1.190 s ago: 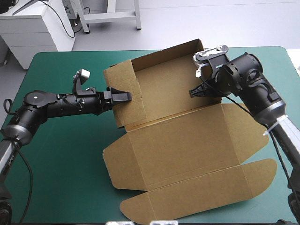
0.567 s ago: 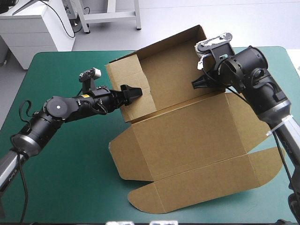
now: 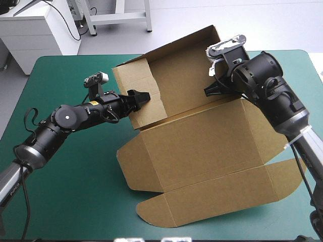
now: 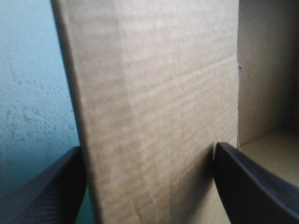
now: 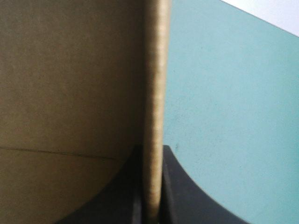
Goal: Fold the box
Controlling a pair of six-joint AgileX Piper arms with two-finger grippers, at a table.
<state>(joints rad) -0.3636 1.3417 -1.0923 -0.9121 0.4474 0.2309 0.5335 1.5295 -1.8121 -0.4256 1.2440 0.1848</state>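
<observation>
The brown box point(image 3: 202, 146) lies mid-table with its back tray part tilted up off the cover and its lid point(image 3: 217, 199) flat toward the front edge. My left gripper point(image 3: 141, 98) is at the tray's left wall. In the left wrist view the gripper point(image 4: 149, 186) is open, its fingers point(image 4: 49, 191) standing wide apart with that wall point(image 4: 154, 112) between them. My right gripper point(image 3: 212, 89) holds the tray's right wall. In the right wrist view the gripper point(image 5: 152, 186) is shut on the board's thin edge point(image 5: 156, 84).
The teal-green cover point(image 3: 65, 191) shows left of the box and beside the right wall point(image 5: 233, 116). The lid's rounded flaps point(image 3: 151, 214) reach close to the table's front edge. The left arm point(image 3: 65, 118) stretches across the table's left half.
The tray part has tipped up and swung toward the back right, dragging the lid with it. My left arm turned a little at the left wall. My right gripper kept its hold.
</observation>
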